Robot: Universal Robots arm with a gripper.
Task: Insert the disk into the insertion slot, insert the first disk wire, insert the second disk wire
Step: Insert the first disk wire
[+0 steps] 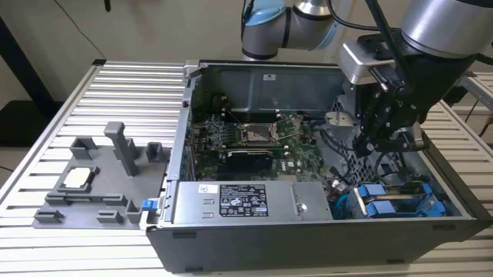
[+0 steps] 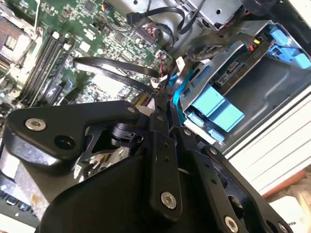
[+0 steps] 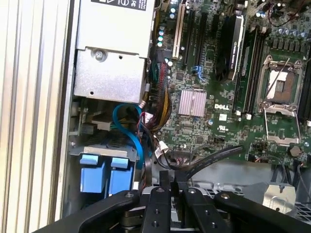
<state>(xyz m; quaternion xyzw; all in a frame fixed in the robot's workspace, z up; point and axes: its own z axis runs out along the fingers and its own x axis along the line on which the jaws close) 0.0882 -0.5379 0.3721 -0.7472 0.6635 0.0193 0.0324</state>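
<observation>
Two bright blue carriers (image 1: 391, 203) sit side by side in the grey sheet-metal drive bay, the insertion slot (image 1: 440, 195), at the near corner of the case on the exterior view's right. I cannot tell which one holds the disk. Both wrist views show the carriers (image 2: 214, 108) (image 3: 104, 174) and the bay (image 2: 262, 82) (image 3: 99, 151). My gripper (image 1: 376, 147) hangs inside the case, just behind the bay. Its black fingers meet in both wrist views (image 3: 168, 178) (image 2: 158, 103), shut on the end of a flat black wire (image 3: 214, 158) (image 2: 116, 65) that arcs over the motherboard.
A silver power supply (image 1: 246, 202) (image 3: 112, 63) lies along the case's near wall beside the bay. The green motherboard (image 1: 254, 135) covers much of the case floor. Loose blue and coloured cables (image 3: 131, 128) bunch between them. A grey fixture (image 1: 100, 179) rests on the slatted table (image 1: 123, 86).
</observation>
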